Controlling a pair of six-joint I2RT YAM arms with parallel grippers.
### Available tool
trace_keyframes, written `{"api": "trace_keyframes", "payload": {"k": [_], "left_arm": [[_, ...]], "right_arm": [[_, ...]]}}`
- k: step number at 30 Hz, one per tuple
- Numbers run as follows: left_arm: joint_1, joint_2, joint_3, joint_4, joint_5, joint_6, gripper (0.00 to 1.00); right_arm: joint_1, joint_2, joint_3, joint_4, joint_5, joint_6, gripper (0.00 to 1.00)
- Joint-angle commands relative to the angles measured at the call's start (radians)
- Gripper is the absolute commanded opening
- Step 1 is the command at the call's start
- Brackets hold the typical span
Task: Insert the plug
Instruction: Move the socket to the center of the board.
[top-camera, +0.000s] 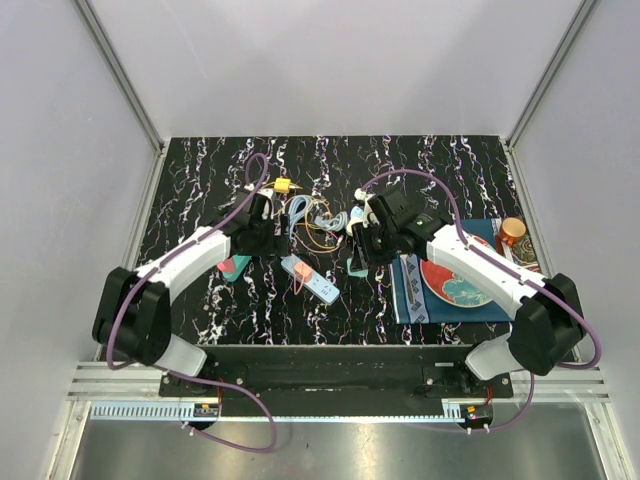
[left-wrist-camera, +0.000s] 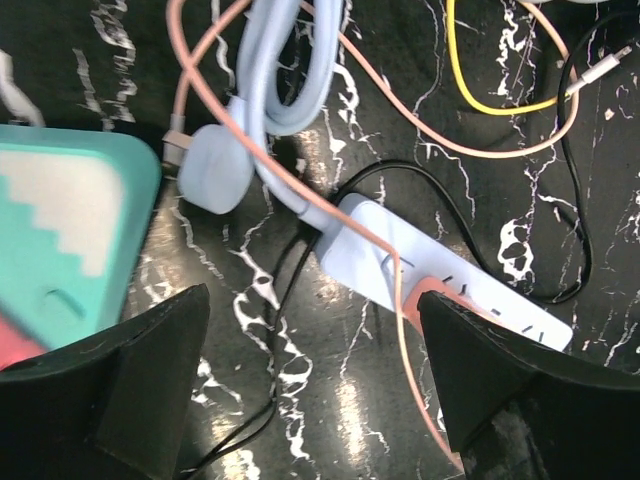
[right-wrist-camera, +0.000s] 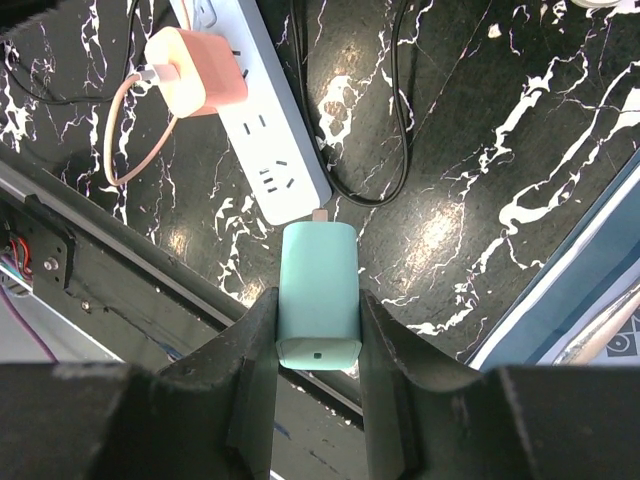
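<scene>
Chiefly, a missed socket is to be feared: the teal plug (right-wrist-camera: 318, 262) is pinched between the 2 fingers (right-wrist-camera: 250, 350) of the right gripper (right-wrist-camera: 317, 302), with its pronged end pointed at the near end of the white power strip (right-wrist-camera: 262, 130). It is held just short of that end rather than over the free socket (right-wrist-camera: 276, 180), so the prongs could be jammed against the casing if the plug is pushed straight on. The strip is not seen to be held down by anything (the left gripper (left-wrist-camera: 310, 320) is spread wide above it with nothing between its fingers), so it could be shoved or swung aside by off-centre pressure, and the pink charger (right-wrist-camera: 196, 82) seated in it could be dragged along. A slip of the smooth plug within the grip is judged possible too, if it is pressed in at a slant. Snagging is a further risk: a black cable (right-wrist-camera: 402, 120) is looped just beside the strip, and in the left wrist view a pink cable (left-wrist-camera: 399, 320) is laid across the strip's top, with a blue plug (left-wrist-camera: 214, 170) and a yellow cable (left-wrist-camera: 490, 102) tangled beyond. As for room, the strip's near end is set clear of the front rail (right-wrist-camera: 110, 270), so some space is left on that side. A blue mat (right-wrist-camera: 575, 290) is found to the right, apart from the strip, and a teal box (left-wrist-camera: 70, 225) is lying just beside the left gripper. More of the marbled table (top-camera: 450, 170) is left open toward the far side.
</scene>
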Motion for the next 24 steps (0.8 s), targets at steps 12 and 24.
{"api": "trace_keyframes", "payload": {"k": [12, 24], "left_arm": [[-0.049, 0.176, -0.022, 0.256, 0.291, -0.256, 0.88], [-0.175, 0.141, -0.120, 0.417, 0.373, -0.489, 0.88]], "right_arm": [[-0.007, -0.034, -0.023, 0.066, 0.016, -0.048, 0.00], [-0.008, -0.035, -0.023, 0.040, -0.047, 0.003, 0.00]]}}
